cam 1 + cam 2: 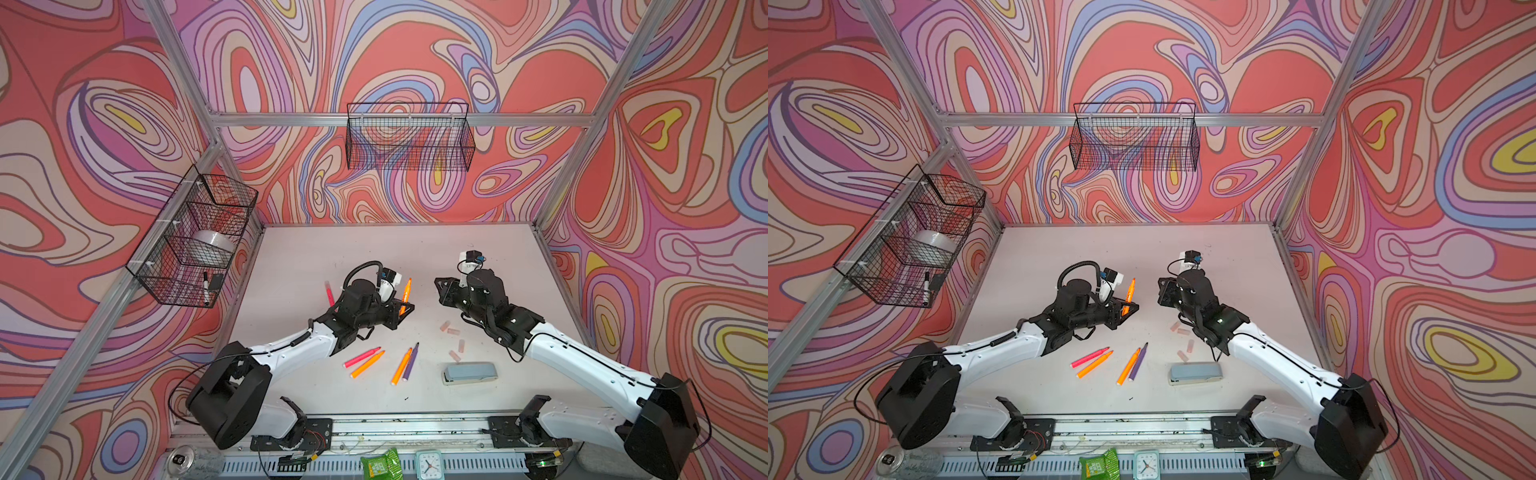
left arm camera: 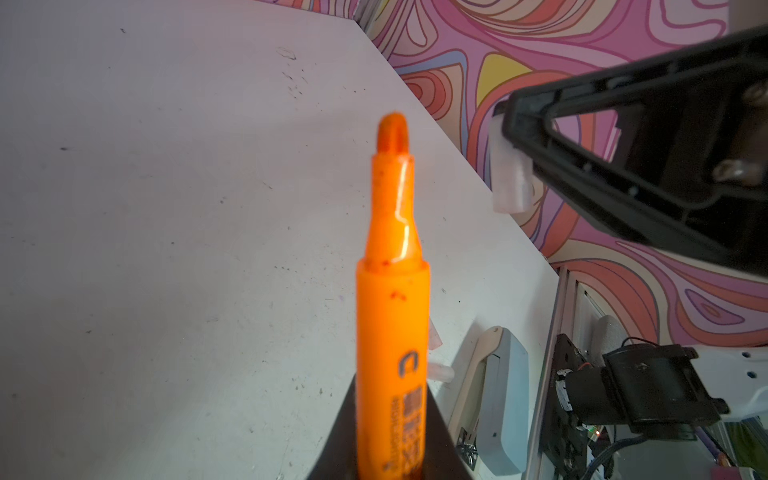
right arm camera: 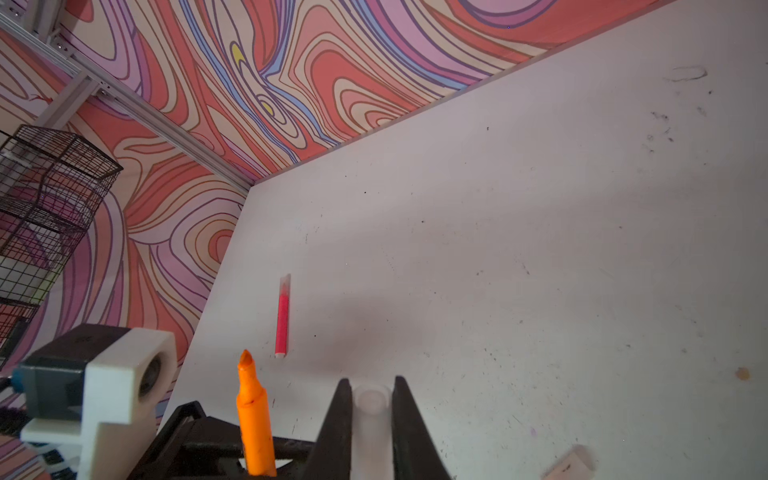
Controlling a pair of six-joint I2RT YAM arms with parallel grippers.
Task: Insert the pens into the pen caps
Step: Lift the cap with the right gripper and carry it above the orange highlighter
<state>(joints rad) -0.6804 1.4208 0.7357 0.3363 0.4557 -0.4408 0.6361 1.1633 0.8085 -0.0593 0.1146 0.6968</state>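
Observation:
My left gripper (image 1: 404, 311) (image 2: 392, 401) is shut on an orange pen (image 1: 406, 290) (image 2: 392, 291), held above the table with its bare tip pointing away. My right gripper (image 1: 440, 291) (image 3: 371, 386), facing it a short gap to the right, is shut on a clear pen cap (image 3: 371, 401) (image 2: 509, 178). Pen tip and cap are apart. Four uncapped pens lie near the front: pink (image 1: 361, 356), orange (image 1: 368, 364), orange (image 1: 401, 366), purple (image 1: 410, 361). A pink pen (image 1: 329, 293) (image 3: 282, 320) wearing a cap lies behind the left arm. Several loose caps (image 1: 453, 331) lie under the right arm.
A grey-blue stapler (image 1: 469, 373) lies at the front right, near the loose caps. A wire basket (image 1: 195, 241) on the left wall holds a tape roll and a black-capped marker (image 1: 205, 286). Another wire basket (image 1: 409, 137) hangs on the back wall.

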